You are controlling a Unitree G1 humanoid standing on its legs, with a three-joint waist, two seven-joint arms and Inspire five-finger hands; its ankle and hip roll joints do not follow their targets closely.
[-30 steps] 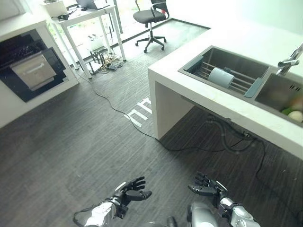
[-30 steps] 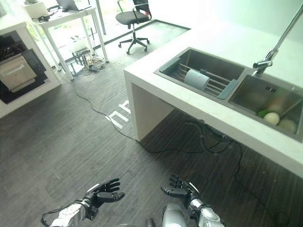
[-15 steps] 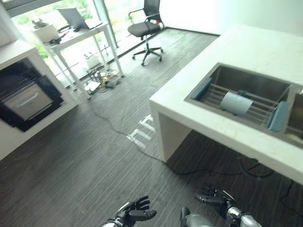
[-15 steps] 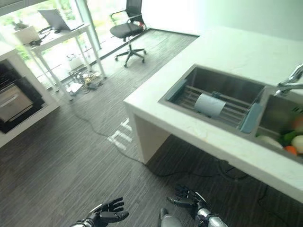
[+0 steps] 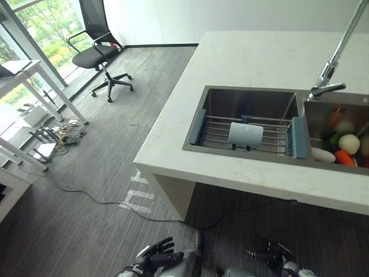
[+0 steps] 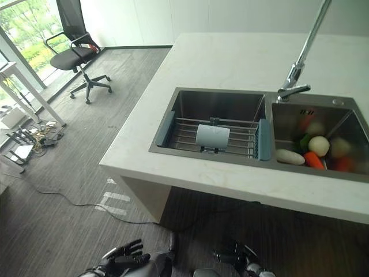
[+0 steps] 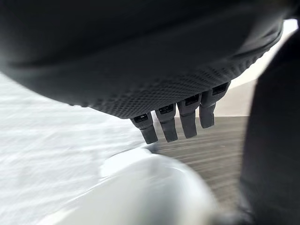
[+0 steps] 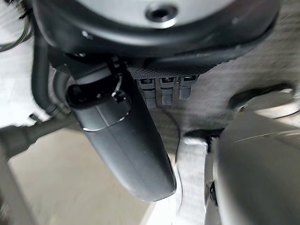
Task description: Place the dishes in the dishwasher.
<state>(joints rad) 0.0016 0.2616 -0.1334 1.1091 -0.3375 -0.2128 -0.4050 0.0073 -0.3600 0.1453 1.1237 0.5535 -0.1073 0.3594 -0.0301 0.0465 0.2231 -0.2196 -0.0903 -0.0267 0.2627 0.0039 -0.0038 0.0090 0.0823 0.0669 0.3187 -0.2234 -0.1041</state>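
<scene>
A pale blue-grey cup (image 5: 245, 133) lies on its side on a wire rack (image 5: 218, 130) inside the left basin of a steel sink (image 5: 249, 96). The sink is set in a white counter (image 5: 253, 57). Low at the bottom edge, above the dark floor, my left hand (image 5: 154, 255) hangs with relaxed fingers (image 7: 169, 123) and holds nothing. My right hand (image 5: 268, 255) hangs beside it, far below the counter, its fingers (image 8: 161, 89) straight and empty too.
The right basin (image 6: 323, 124) holds vegetables: a white round one (image 5: 349, 143), an orange carrot (image 5: 343, 157) and greens. A tall tap (image 5: 334, 57) stands behind the sink. An office chair (image 5: 98, 55) and a white desk (image 5: 23, 72) stand at the far left on the striped floor.
The whole picture has shifted: the camera turned right and up, so the sink is now central and only a corner of the oven unit is still in view. Both hands sit lower in the picture.
</scene>
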